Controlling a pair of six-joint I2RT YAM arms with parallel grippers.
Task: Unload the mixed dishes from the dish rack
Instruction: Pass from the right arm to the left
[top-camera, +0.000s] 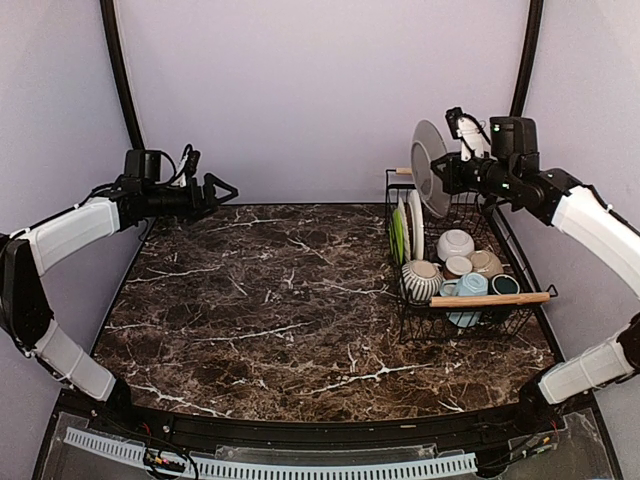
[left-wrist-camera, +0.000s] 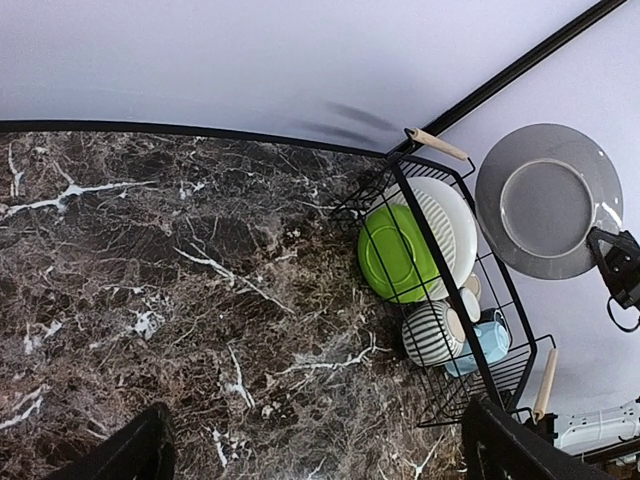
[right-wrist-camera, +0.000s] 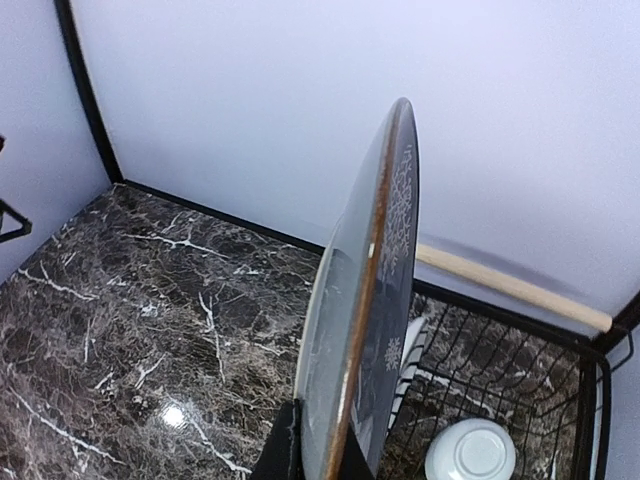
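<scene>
Because plates stand on edge in the dish rack (top-camera: 500, 298), the right gripper (top-camera: 447, 178) pinches the grey plate (top-camera: 428, 165) by its rim, jaws closed on that edge. It holds the plate upright above the rack's far end. This vertical hold probably lets the plate clear the wires.

The lime-green plate (top-camera: 398, 235) and striped white plate (left-wrist-camera: 445, 215) stand in the rack's far-left slots. The striped grey bowl (top-camera: 420, 280), white bowl (top-camera: 456, 243) and light blue mug (top-camera: 470, 287) sit nearer.

The left gripper (top-camera: 222, 190) hovers over the table (top-camera: 250, 300), well left of the rack. Its fingers are spread wide and hold nothing, probably on standby.
</scene>
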